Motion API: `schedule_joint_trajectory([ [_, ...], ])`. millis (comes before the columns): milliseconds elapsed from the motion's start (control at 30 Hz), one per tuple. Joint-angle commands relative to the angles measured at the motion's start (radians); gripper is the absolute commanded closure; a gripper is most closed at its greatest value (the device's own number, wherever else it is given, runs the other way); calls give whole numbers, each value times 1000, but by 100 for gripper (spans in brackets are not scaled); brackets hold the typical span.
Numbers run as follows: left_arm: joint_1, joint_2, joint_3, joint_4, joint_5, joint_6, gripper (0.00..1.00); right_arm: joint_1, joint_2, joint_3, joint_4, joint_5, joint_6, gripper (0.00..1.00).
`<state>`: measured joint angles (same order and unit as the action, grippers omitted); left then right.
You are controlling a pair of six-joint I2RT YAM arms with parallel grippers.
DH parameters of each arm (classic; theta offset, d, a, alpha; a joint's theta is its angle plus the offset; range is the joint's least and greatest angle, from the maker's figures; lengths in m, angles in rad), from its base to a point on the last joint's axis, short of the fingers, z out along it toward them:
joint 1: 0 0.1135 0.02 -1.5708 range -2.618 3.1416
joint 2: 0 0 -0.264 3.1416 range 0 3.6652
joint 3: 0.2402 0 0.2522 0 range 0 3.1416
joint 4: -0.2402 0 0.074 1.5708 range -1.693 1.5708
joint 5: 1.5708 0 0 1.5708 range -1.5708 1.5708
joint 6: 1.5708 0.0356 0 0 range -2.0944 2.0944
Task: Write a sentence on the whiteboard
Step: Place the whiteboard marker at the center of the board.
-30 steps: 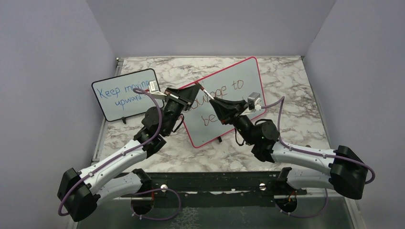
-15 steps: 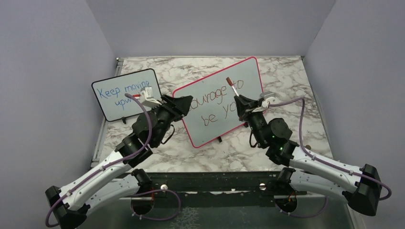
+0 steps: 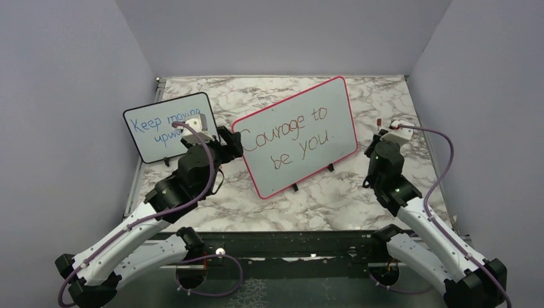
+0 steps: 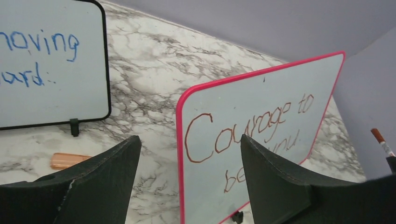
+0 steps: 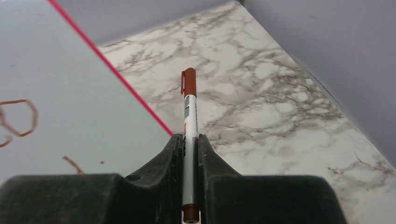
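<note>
Whiteboard with the thin red-pink frame stands angled on its black feet in the middle of the marble table in your overhead view. The sentence "Courage to be you." runs across it in two dark red-brown lines. Your left gripper sits just off the board's left edge, in front of the smaller black-framed board. Your right gripper is off the right edge, clear of the frame.

From your left wrist, the two dark fingers stand wide apart with nothing between them. The whiteboard's left part and the word "Courage" show through the gap. A pale orange piece lies on the marble below the small board.

From your right wrist, the jaws are clamped on a marker, its red-brown capped end pointing away, just beside the whiteboard's pink edge.
</note>
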<state>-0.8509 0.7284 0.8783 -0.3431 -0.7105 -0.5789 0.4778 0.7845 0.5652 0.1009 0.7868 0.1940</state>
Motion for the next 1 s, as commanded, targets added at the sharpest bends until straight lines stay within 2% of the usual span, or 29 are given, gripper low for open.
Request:
schedule_joint_trajectory([
  [0, 35, 45, 64, -30, -96, 129, 21, -132, 59, 8, -201, -55, 195, 99],
  [167, 64, 46, 39, -10, -85, 139, 16, -164, 180, 9, -288, -59, 324, 99],
  [400, 65, -88, -39, -26, -135, 200, 9, -192, 323, -27, -356, -102, 498, 97],
  [533, 65, -177, -77, -60, -158, 225, 5, -195, 358, -35, -398, -107, 580, 90],
  [700, 64, -290, -131, -80, -170, 226, 1, -195, 329, -65, -432, -91, 657, 70],
  [967, 64, -384, -140, -99, -125, 236, 1, -196, 143, -98, -469, -83, 664, 47],
])
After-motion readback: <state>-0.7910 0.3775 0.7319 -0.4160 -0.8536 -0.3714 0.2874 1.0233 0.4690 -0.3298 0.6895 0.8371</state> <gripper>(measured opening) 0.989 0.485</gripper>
